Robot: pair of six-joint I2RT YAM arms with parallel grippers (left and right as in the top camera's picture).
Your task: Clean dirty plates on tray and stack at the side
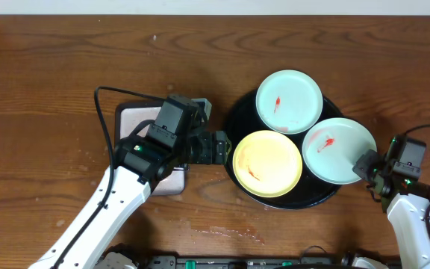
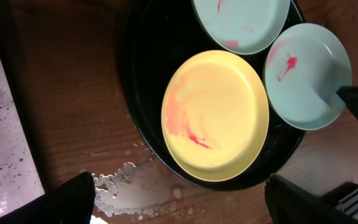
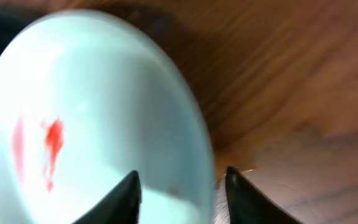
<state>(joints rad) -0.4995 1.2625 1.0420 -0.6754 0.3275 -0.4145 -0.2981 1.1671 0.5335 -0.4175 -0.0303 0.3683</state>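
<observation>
On the black tray (image 1: 235, 119) lie three plates. The pale yellow plate (image 1: 267, 163) sits at the front left, smeared red-orange. One mint-blue plate (image 1: 289, 101) is at the back, another (image 1: 338, 149) at the right, both with red streaks. My left gripper (image 1: 219, 147) hovers wide open at the tray's left rim, with the yellow plate (image 2: 216, 115) just ahead of it. My right gripper (image 3: 180, 180) straddles the right plate's (image 3: 92, 112) rim. One finger is over the plate's inside and one is outside, with a gap showing between them.
A small silver tray (image 1: 136, 119) lies under my left arm, left of the black tray. A patch of spilled water (image 1: 222, 233) wets the wooden table near the front edge. Bare wood lies to the right of the tray.
</observation>
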